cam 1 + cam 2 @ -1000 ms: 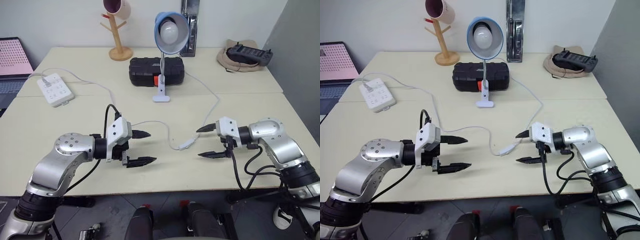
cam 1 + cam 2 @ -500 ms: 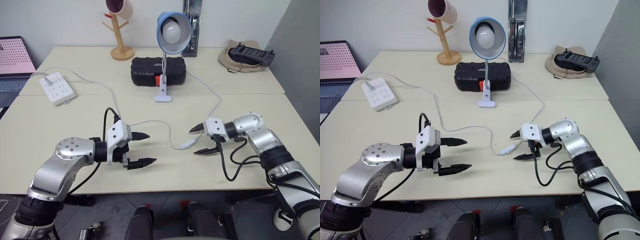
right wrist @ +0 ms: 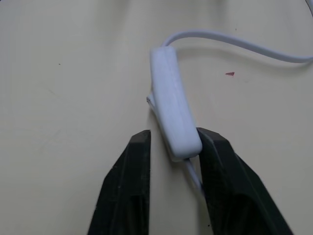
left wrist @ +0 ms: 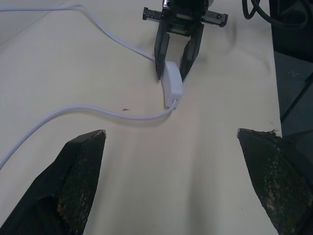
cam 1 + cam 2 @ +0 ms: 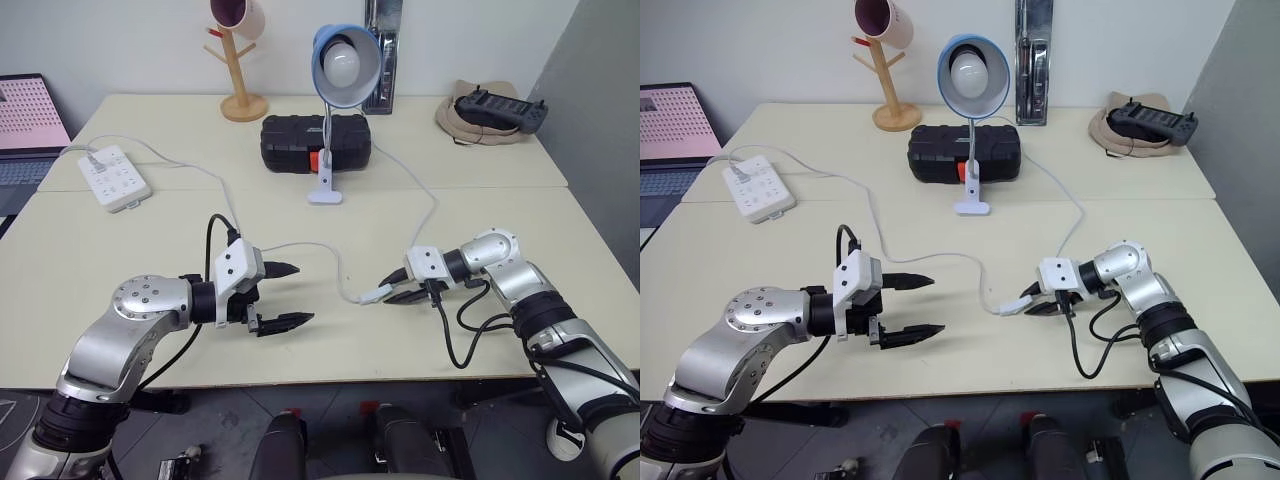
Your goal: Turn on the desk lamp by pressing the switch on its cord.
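Head view, table edges: I see the cream table (image 5: 120, 250) with its near edge running just below both arms; a seam crosses it left to right beyond the grippers.
Open room: bare tabletop lies between the two grippers and to the near side of the switch; the right edge of the table runs just beyond my right arm.
Far clutter: black case (image 5: 314, 142), wooden mug tree (image 5: 236, 70) and power strip (image 5: 111, 177) at far left, all well apart from the grippers.
Desk lamp: the desk lamp (image 5: 343, 62) stands at far centre, its white base just in front of the black case, blue shade facing me.
Cord: the cord (image 5: 425, 215) runs from the lamp's side down the right half of the table to the switch, then loops on leftward toward the power strip.
Switch: the switch (image 3: 173, 115) lies on the table right of centre, near the front edge, one end between my right gripper's fingers.
Right gripper: right gripper (image 5: 1032, 301) is closing onto the switch; in the right wrist view the right black finger is at its nearer end, the left one still short of it.
Right arm pose: forearm comes in from the right, the gripper pointing left and tilted down to the tabletop.
Left gripper: left gripper (image 5: 286, 296) has its fingers spread wide, holding nothing, hovering left of the switch and well apart from it.
Left arm pose: elbow bent at near left, the gripper pointing right toward the switch.
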Controlling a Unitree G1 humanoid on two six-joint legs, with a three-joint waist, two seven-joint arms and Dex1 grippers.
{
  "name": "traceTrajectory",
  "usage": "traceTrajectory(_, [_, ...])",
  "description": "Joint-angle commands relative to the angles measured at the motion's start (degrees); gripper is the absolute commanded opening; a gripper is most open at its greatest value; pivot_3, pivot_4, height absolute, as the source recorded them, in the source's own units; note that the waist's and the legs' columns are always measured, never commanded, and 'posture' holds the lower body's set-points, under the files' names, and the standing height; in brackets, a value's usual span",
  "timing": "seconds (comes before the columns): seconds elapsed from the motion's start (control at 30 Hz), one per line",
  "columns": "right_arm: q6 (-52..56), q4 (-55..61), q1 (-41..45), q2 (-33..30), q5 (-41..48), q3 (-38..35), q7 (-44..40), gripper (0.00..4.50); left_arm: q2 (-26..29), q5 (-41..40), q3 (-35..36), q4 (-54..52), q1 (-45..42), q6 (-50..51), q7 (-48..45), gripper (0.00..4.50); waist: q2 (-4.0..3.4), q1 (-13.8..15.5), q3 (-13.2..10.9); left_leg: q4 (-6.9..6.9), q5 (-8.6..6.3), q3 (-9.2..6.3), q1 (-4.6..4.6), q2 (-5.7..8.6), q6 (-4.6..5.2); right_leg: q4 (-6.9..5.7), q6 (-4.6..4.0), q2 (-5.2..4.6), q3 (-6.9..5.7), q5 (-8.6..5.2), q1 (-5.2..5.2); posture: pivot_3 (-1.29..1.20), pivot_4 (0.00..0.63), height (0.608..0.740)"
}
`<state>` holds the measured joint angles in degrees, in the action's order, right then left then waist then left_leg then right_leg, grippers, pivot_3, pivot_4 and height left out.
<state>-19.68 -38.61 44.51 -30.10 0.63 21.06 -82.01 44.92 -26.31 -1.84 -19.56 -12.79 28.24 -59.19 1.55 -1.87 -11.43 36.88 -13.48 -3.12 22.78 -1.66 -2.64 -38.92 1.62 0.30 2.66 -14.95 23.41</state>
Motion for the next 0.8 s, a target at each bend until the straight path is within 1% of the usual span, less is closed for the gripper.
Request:
traceTrajectory(0.03, [-0.2, 1.0, 0.5, -0.6, 0.3, -1.1, -1.0, 0.4, -0.3, -0.1, 0.8, 0.1, -1.4, -0.7, 0.2, 4.5, 0.0, 0.0, 0.0, 0.0, 0.0, 0.0, 0.0, 0.0, 0.0, 0.0, 0.0, 0.0, 0.0, 0.0, 0.0, 0.0, 0.15, 0.74])
traceTrajectory(0.17, [1.1, 2.8, 0.0, -2.3, 1.3, -2.0, -2.1, 0.36, -0.7, -0.3, 0.9, 0.4, -1.4, -0.1, 0.7, 4.5, 0.0, 0.0, 0.0, 0.0, 0.0, 0.0, 0.0, 0.0, 0.0, 0.0, 0.0, 0.0, 0.0, 0.0, 0.0, 0.0, 0.15, 0.74])
traceTrajectory(0.23, [4.6, 5.4, -1.1, -3.5, 2.7, -3.7, -1.2, 0.36, -1.1, -0.5, 0.7, 0.4, -1.2, 0.4, 1.0, 4.5, 0.0, 0.1, 0.0, 0.01, 0.0, 0.0, 0.01, 0.0, 0.0, 0.0, -0.05, 0.0, 0.0, 0.03, 0.0, 0.0, 0.15, 0.74])
traceTrajectory(0.3, [17.2, 12.9, -3.2, -4.3, 7.5, -7.0, 0.6, 0.36, -2.4, -3.4, 1.8, 0.4, -2.2, 4.8, 3.1, 4.5, 0.0, 0.1, 0.0, 0.02, 0.0, -0.01, 0.02, 0.01, 0.0, 0.0, -0.17, -0.01, -0.01, 0.1, 0.0, 0.0, 0.15, 0.74])
traceTrajectory(0.37, [26.0, 18.6, -4.7, -4.7, 10.4, -9.0, 2.0, 0.36, -3.3, -5.4, 2.8, 0.2, -3.0, 7.9, 4.6, 4.5, 0.0, 0.2, 0.0, 0.03, 0.0, -0.07, 0.04, 0.02, 0.0, -0.02, -0.18, -0.03, -0.02, 0.11, -0.01, 0.0, 0.15, 0.74])
traceTrajectory(0.4, [36.1, 23.6, -5.4, -4.6, 15.1, -11.5, 4.4, 0.36, -4.3, -8.0, 3.9, 0.1, -4.0, 11.5, 6.3, 4.5, 0.0, 0.1, 0.0, 0.04, 0.0, -0.09, 0.04, 0.02, 0.0, -0.02, -0.18, -0.03, -0.04, 0.11, -0.01, 0.0, 0.15, 0.74])
traceTrajectory(0.43, [43.6, 27.4, -6.0, -4.5, 18.5, -13.3, 6.2, 0.36, -4.9, -9.9, 4.7, -0.2, -4.7, 14.2, 7.6, 4.5, 0.0, 0.1, 0.0, 0.04, 0.0, -0.09, 0.03, 0.02, 0.0, -0.03, -0.16, -0.03, -0.04, 0.1, -0.01, 0.0, 0.15, 0.74])
traceTrajectory(0.5, [62.2, 35.3, -6.7, -3.1, 28.5, -19.8, 13.5, 0.36, -7.6, -17.7, 7.7, -0.3, -7.2, 23.1, 11.8, 4.5, 0.0, 0.1, 0.0, 0.06, 0.0, -0.18, 0.04, 0.01, 0.0, -0.07, -0.11, -0.02, -0.1, 0.07, -0.01, 0.0, 0.15, 0.74])
traceTrajectory(0.53, [72.2, 37.6, -6.8, -0.7, 34.8, -25.2, 19.3, 0.36, -10.5, -24.4, 10.0, 0.6, -8.4, 28.0, 15.2, 4.5, 0.0, 0.1, 0.0, 0.06, 0.0, -0.21, 0.04, 0.0, 0.0, -0.1, -0.09, -0.02, -0.11, 0.06, -0.01, 0.0, 0.15, 0.74])
traceTrajectory(0.57, [79.8, 39.5, -6.8, 1.3, 39.5, -29.4, 24.0, 0.36, -12.6, -29.4, 11.9, 1.3, -9.3, 31.8, 17.9, 4.5, 0.0, 0.1, 0.0, 0.07, 0.0, -0.24, 0.05, 0.0, 0.0, -0.12, 0.0, -0.02, -0.14, 0.01, -0.02, 0.0, 0.15, 0.74])
traceTrajectory(0.63, [90.9, 41.7, -6.6, 4.9, 46.5, -36.5, 31.2, 0.36, -16.2, -37.1, 14.4, 2.1, -10.3, 36.5, 22.2, 4.5, 0.03, 0.1, 0.0, 0.09, 0.0, -0.3, 0.03, 0.01, -0.01, -0.08, 0.01, -0.02, -0.2, 0.0, -0.1, 0.0, 0.15, 0.74])
traceTrajectory(0.7, [98.9, 43.2, -6.5, 7.3, 52.1, -41.2, 35.3, 0.36, -19.8, -44.0, 16.2, 3.4, -11.5, 38.9, 27.6, 4.5, 0.03, 0.1, 0.0, 0.09, 0.0, -0.3, 0.05, 0.03, -0.01, -0.05, 0.01, -0.03, -0.19, 0.0, -0.11, 0.0, 0.15, 0.74])
traceTrajectory(0.8, [105.1, 45.4, -6.9, 8.3, 56.7, -44.3, 39.1, 0.36, -24.2, -51.5, 17.5, 5.4, -13.2, 39.2, 35.4, 4.5, 0.03, 0.1, 0.0, 0.09, 0.0, -0.29, 0.06, 0.08, 0.0, -0.04, -0.12, -0.08, -0.18, 0.09, -0.1, 0.0, 0.15, 0.74])
